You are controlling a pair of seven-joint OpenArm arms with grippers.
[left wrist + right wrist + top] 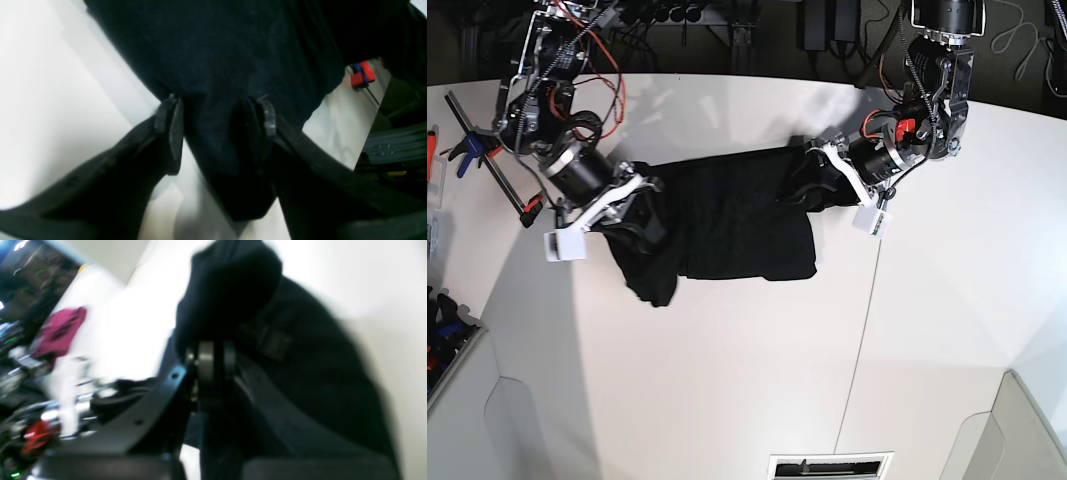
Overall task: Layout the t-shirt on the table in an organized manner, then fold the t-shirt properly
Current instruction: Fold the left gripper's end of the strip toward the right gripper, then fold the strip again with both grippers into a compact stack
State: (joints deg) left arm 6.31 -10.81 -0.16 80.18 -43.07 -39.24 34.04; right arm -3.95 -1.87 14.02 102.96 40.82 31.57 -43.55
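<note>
Holding the t-shirt (727,215) bunched at frame's upper middle on the surface (727,380): right pincer (211,360) clamped on cloth, left pincer (213,116) spread wide astride a fold. No print or label legible.

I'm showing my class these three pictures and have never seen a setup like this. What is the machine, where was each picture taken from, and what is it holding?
This is a robot with two arms. One picture looks down from above on the white table; the other two come from small cameras mounted on each arm's wrist, looking along its pincers.

A black t-shirt lies bunched and stretched across the table between the arms, not yet spread flat.

The right gripper, on the left of the overhead picture, is shut on a fold of the cloth. The left gripper, on the overhead picture's right, has its jaws wide apart with a strip of shirt lying between them, so it is not pinching anything.
</note>
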